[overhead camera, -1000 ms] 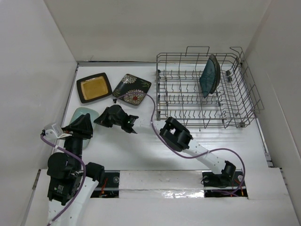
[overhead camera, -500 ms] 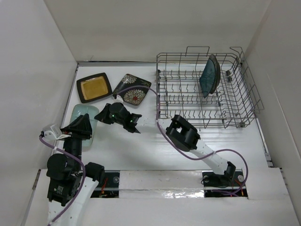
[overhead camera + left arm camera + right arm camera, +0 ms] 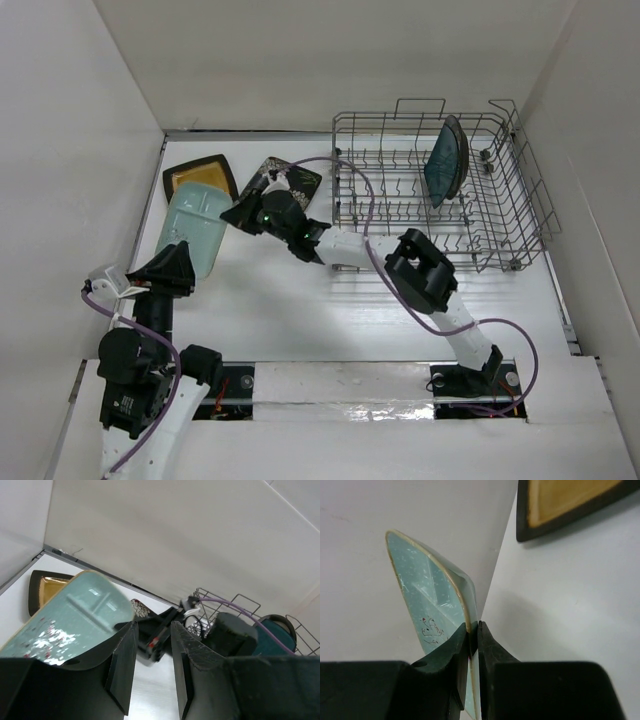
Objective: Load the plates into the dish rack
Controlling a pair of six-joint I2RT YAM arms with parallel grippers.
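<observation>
My right gripper (image 3: 243, 213) is shut on the right rim of the teal rounded-square plate (image 3: 193, 230) and holds it tilted up above the table at the left. In the right wrist view the fingertips (image 3: 474, 630) pinch the plate's edge (image 3: 427, 600). My left gripper (image 3: 183, 263) is open and empty just below the plate; the plate (image 3: 70, 615) shows beside its left finger. The mustard-centred black plate (image 3: 196, 170) and the flowered black plate (image 3: 296, 180) lie flat at the back left, both partly hidden. A round dark plate (image 3: 447, 160) stands upright in the dish rack (image 3: 400, 215).
White walls close in the table on the left, back and right. The right arm's purple cable (image 3: 345, 175) arcs over the rack's left end. The mustard-centred plate (image 3: 565, 500) lies beyond the teal one in the right wrist view.
My right gripper has lifted the teal plate off the table and tipped it up, moving up and to the back. The left arm has barely moved.
</observation>
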